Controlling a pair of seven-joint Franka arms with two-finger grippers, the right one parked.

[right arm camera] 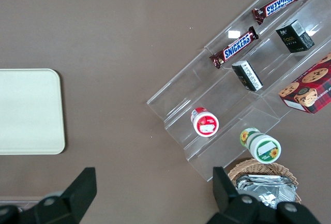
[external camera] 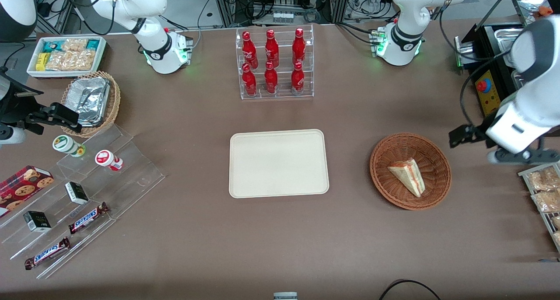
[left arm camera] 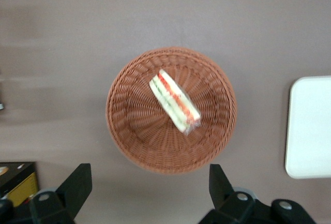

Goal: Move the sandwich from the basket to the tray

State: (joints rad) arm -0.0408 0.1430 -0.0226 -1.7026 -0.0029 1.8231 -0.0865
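In the basket [left arm camera: 170, 110] the sandwich [left arm camera: 174, 102] lies flat, wrapped in slippery-looking film. My gripper [left arm camera: 150, 193] hangs above the near rim, fingers spread wide, holding nothing. If I come down skewed I'd probably clip wicker or squash bread, never reaching the tray [external camera: 278, 163].

- A cream tray [right arm camera: 28, 111] lies at the left edge of the frame on the brown table [right arm camera: 129, 27], cut off by the frame edge.
- A clear stepped stand [right arm camera: 181, 87] runs diagonally from the upper right toward the centre.
- Its outermost step holds two Snickers bars [right arm camera: 279, 0] [right arm camera: 234, 46], end to end.
- The next step holds two small dark boxes [right arm camera: 295, 36] [right arm camera: 247, 75].
- A cookie box [right arm camera: 310, 87] sits at the right edge.
- A red-lidded cup [right arm camera: 205, 122] and a green-labelled cup [right arm camera: 260, 145] lie on their sides at lower right.
- A tan wicker basket [right arm camera: 243, 169] with foil containers [right arm camera: 269, 188] shows at the bottom right.
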